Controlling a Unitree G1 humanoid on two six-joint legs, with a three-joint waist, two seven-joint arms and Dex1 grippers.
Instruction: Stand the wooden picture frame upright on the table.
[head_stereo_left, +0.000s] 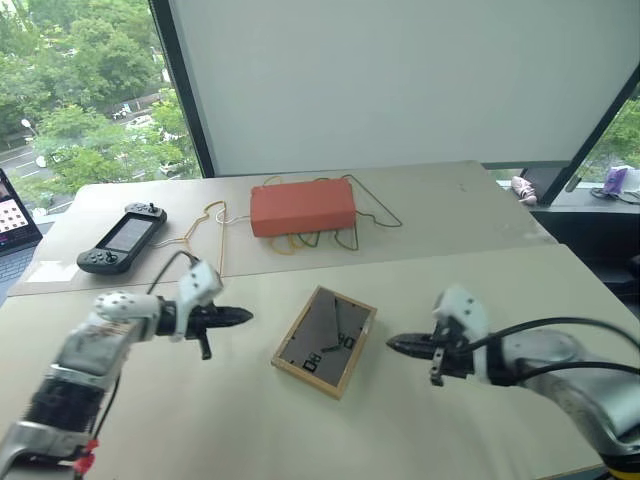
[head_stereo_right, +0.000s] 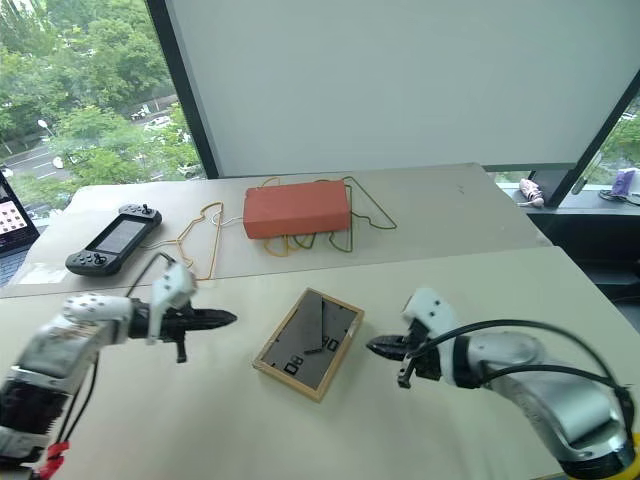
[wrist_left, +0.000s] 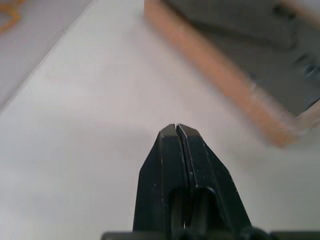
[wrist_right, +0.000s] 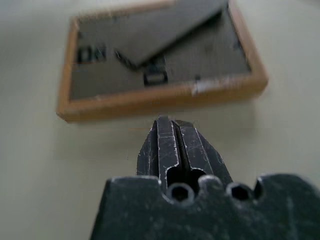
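The wooden picture frame (head_stereo_left: 325, 341) lies flat on the beige table (head_stereo_left: 470, 280), face down, its dark grey back and folded stand facing up. My left gripper (head_stereo_left: 243, 317) hovers to the frame's left, shut and empty, pointing toward it. On the frame's right my right gripper (head_stereo_left: 392, 346) is shut too, holding nothing, its tip a short gap from the frame's edge. The right wrist view looks over the shut fingers at the frame (wrist_right: 155, 60) just ahead. In the left wrist view the frame's corner (wrist_left: 235, 75) lies beyond the shut fingers (wrist_left: 177, 150).
An orange-red box (head_stereo_left: 302, 207) sits at the back on tangled wire hangers (head_stereo_left: 205, 228). A black handheld game console (head_stereo_left: 122, 238) lies at the back left, a laptop corner (head_stereo_left: 15, 218) beyond it. A seam crosses the table behind the frame.
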